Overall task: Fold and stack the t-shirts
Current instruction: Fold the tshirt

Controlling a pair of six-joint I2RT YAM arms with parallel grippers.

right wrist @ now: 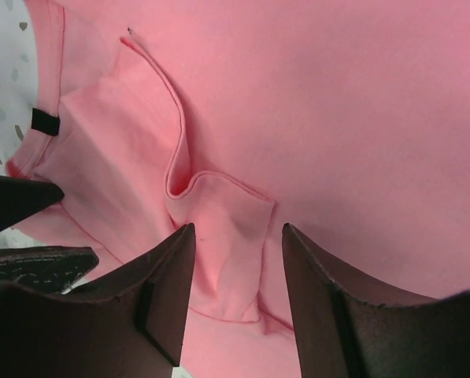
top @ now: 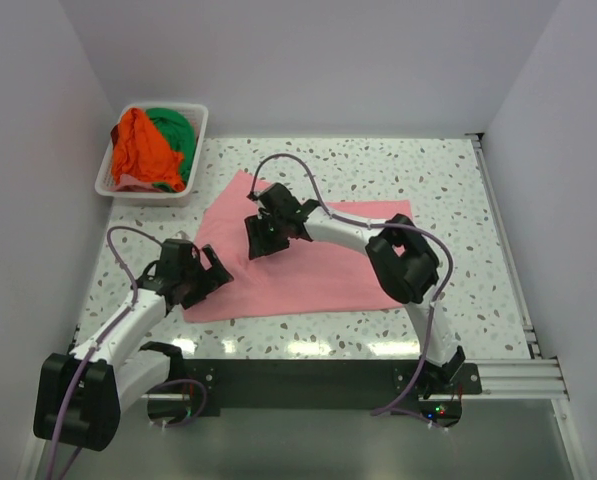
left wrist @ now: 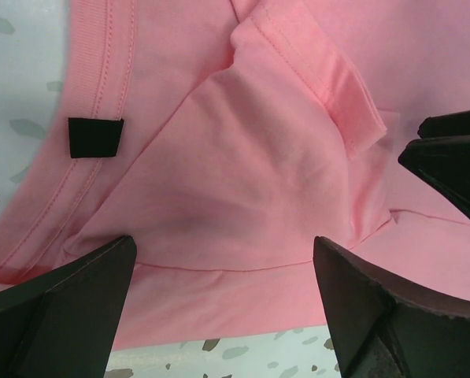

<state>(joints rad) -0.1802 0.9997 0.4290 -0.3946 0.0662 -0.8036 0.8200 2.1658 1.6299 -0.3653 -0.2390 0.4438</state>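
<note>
At the far left, the orange t-shirt (top: pixel 138 150) and green t-shirt (top: pixel 175 130) lay heaped in the white basket (top: pixel 143 196). My left gripper (left wrist: pixel 227 260), fingers spread wide, hovered at the left edge of the pink t-shirt (top: pixel 318 270), which lay on the table (top: pixel 428 180). My right gripper (right wrist: pixel 238 236), fingers parted, straddled a sleeve fold.

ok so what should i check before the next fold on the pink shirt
1. pink t-shirt lies spread on the table: ok
2. left jaws open over its tucked sleeve: ok
3. right jaws open, a cloth fold between them: ok
4. cloth smooth: not ok, creased beside the hem
5. jaws touching cloth: cannot tell
6. orange t-shirt and green t-shirt sit in the basket: ok
</note>
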